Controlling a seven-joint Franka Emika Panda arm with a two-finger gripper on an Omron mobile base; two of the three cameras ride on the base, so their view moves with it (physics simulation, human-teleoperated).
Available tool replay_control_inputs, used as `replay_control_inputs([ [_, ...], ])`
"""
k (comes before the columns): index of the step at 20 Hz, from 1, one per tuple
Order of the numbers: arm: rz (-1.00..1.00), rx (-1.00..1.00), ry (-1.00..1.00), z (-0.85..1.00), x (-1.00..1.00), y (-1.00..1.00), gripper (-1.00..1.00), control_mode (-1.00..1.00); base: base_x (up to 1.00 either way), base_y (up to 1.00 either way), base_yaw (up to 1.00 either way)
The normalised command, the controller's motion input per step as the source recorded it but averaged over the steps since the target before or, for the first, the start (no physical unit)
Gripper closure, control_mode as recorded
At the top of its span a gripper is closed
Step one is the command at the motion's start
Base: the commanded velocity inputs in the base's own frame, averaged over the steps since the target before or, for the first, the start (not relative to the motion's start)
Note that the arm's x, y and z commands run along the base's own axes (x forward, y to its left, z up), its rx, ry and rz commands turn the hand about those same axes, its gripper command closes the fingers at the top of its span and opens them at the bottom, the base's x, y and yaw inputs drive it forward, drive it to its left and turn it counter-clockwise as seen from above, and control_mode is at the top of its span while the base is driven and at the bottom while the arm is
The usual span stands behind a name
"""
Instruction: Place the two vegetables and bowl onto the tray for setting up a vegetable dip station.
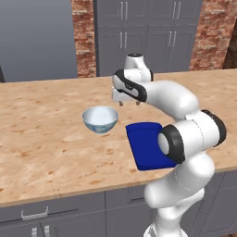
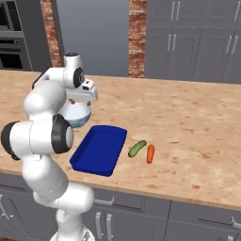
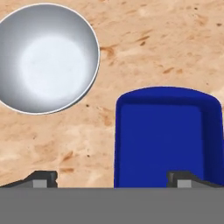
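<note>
Just glossy pale bowl (image 1: 100, 119), empty

Arm bent forward, pincer (image 1: 129, 103) pointing down, jaws wide apart.

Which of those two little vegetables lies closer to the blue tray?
The green cucumber; it lies right beside the tray, while the orange carrot sits beyond it.

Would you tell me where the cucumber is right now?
In the right base view, the cucumber lies on the counter just right of the tray, with the carrot beside it.
</note>
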Motion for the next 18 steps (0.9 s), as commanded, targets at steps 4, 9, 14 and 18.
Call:
replay_control_inputs([
  [4,-0.05,-0.01,0.0,-0.26,0.2,0.16,-1.0,-1.0,0.0,0.0,0.0],
  [9,-0.02,0.0,0.02,-0.3,0.14,0.08,-1.0,-1.0,0.0,0.0,0.0],
  [14,-0.06,0.0,0.01,-0.27,0.29,-0.01,-1.0,-1.0,0.0,0.0,0.0],
  [18,-0.05,0.0,0.0,-0.2,0.36,0.0,-1.0,-1.0,0.0,0.0,0.0],
])
